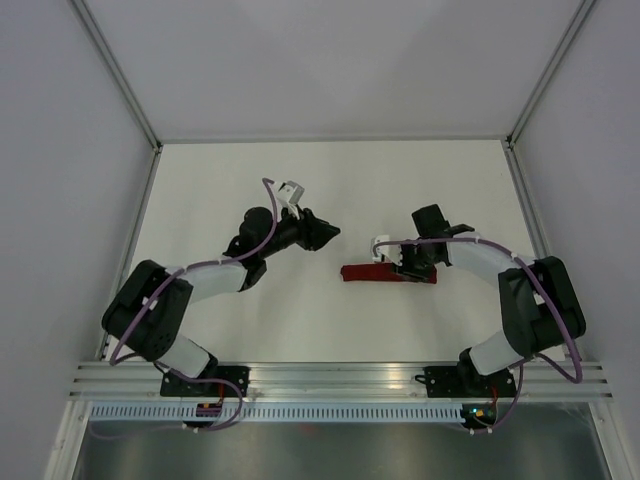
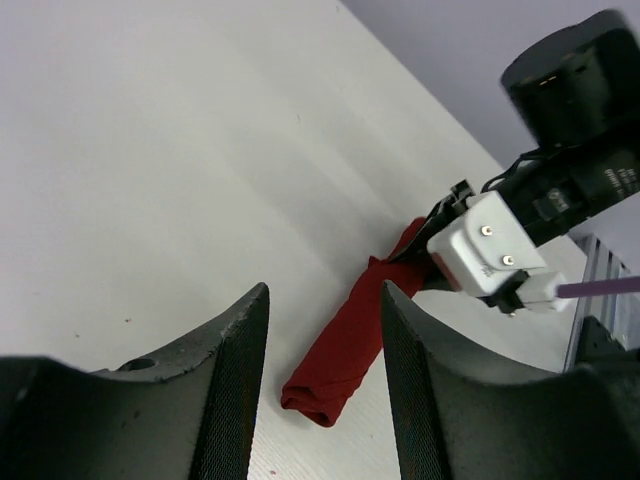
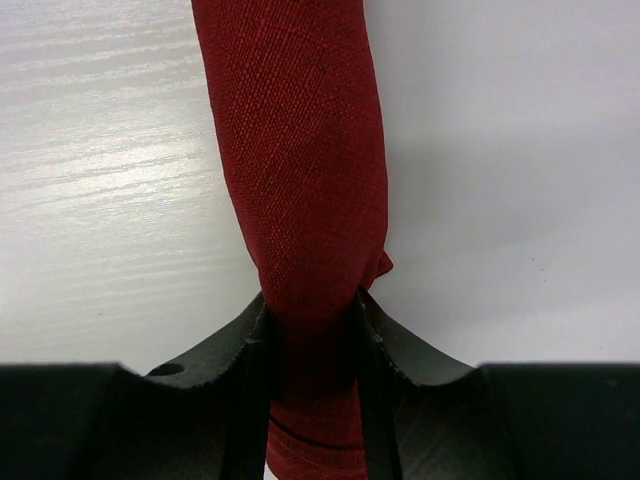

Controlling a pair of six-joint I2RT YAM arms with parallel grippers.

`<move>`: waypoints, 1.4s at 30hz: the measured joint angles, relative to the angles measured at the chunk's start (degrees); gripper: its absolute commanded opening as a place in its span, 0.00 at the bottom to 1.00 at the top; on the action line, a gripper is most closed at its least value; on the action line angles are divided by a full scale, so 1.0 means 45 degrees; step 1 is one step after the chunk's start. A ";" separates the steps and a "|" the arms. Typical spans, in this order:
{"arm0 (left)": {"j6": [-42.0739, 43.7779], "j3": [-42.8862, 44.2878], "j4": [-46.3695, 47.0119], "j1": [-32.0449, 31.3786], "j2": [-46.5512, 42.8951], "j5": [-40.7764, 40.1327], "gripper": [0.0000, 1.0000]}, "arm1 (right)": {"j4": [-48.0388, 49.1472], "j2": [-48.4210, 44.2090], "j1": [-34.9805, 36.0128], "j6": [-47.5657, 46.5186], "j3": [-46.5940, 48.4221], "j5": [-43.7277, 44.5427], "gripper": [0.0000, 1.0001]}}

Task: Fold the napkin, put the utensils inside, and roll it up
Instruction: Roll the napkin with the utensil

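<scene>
Near edge: a ribbed aluminium mounting rail [image 1: 340, 378] carries both arm bases. Mid-table, the black two-finger right gripper [image 3: 312, 300] is closed on one end of the dark red cloth napkin [image 3: 300, 150], and the fabric is pinched to a waist between the fingers. The napkin is already a tight tube lying flat on the white matte table [image 1: 250, 320], right of centre. Its long axis runs across the table, with the free end towards the left arm. The black left gripper [image 2: 323, 295] hangs above the table, well apart from that free end, jaws parted with nothing between them. No utensils are visible in any view; cannot tell whether they are inside the roll. Judgement: fold done, rolling step at or near its end. The next move calls for a clean release. The right jaws should part fully and lift straight off, without dragging, since soft cloth may spring loose. Writing: a white plastic connector block [image 2: 487, 245] on the right wrist shows two screw heads and no label. Pale print on the black camera housing [image 2: 600, 180] beyond it is too small to read. Nothing is legible on the napkin, the table or the far plain grey enclosure walls [image 1: 330, 60].
</scene>
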 measured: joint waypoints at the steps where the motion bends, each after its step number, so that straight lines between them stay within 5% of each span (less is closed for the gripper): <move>1: -0.0102 -0.0505 0.0452 0.0000 -0.0500 -0.0345 0.53 | -0.0311 0.0287 -0.0058 -0.0068 0.0321 -0.0092 0.24; 6: 0.0189 -0.1831 0.1360 -0.0554 -0.2307 -0.1865 0.52 | -0.1783 0.1676 -0.0369 -0.0350 0.1851 -0.0534 0.24; 15: 0.4371 -0.1831 0.0248 -0.4065 -0.3152 -0.4381 0.57 | -0.3803 0.3279 -0.0670 -0.0641 0.3735 -0.1083 0.23; 26: 1.0074 0.1229 -0.3235 -0.7077 0.1156 -0.6373 0.57 | -0.6023 0.4891 -0.0826 -0.0976 0.5751 -0.1336 0.23; 42: 1.3833 0.4065 -0.4357 -0.7252 0.4784 -0.6620 0.62 | -0.8063 0.6484 -0.0923 -0.1039 0.7689 -0.1515 0.23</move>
